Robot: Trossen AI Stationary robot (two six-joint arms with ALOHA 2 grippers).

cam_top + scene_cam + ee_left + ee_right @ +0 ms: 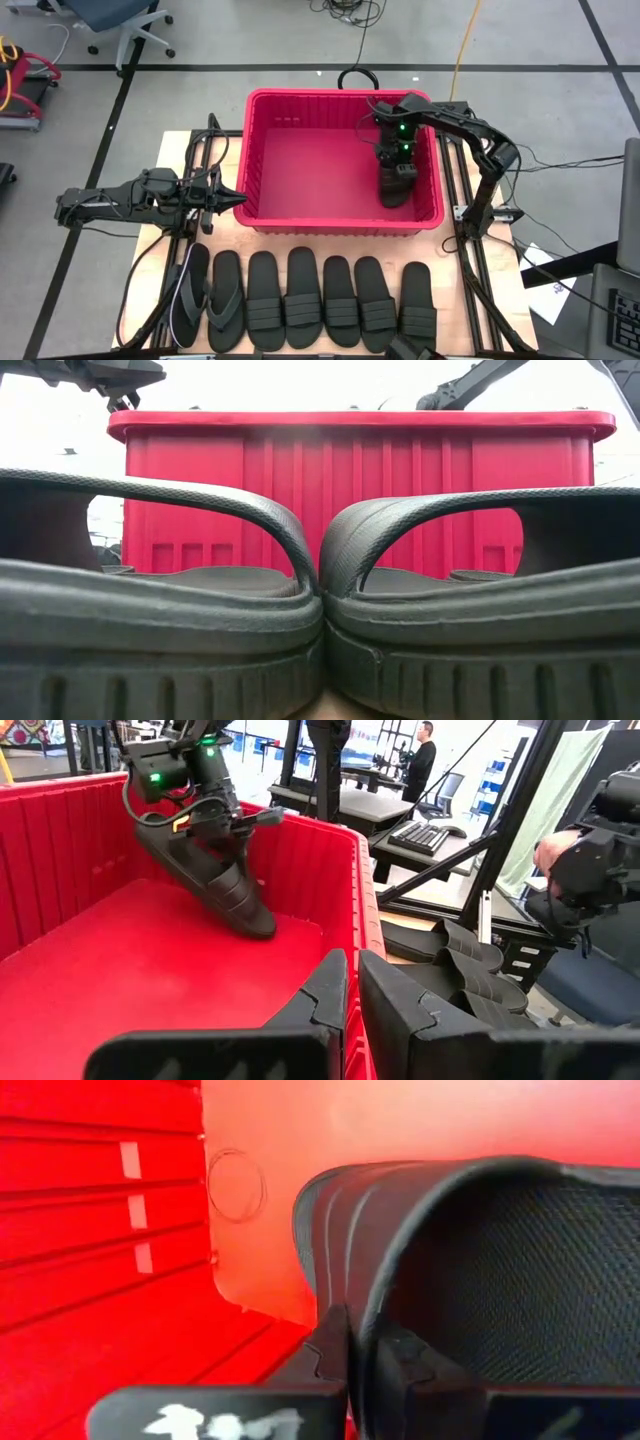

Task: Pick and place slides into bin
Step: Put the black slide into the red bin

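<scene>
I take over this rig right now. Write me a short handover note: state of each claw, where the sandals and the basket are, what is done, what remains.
Right claw: shut on one sandal, held tilted inside the red basket, toe near the floor, not released yet.
Left claw: shut, holding nothing, waiting at the basket's left wall.
Row of sandals: seven on the table in front of the basket, two flip-flops at the left end.
Done: no sandal lies loose in the basket yet.
Left: drop this one, then move the seven.

Grey floor [250,40] with black tape lines, an office chair [120,20] beyond.
</scene>
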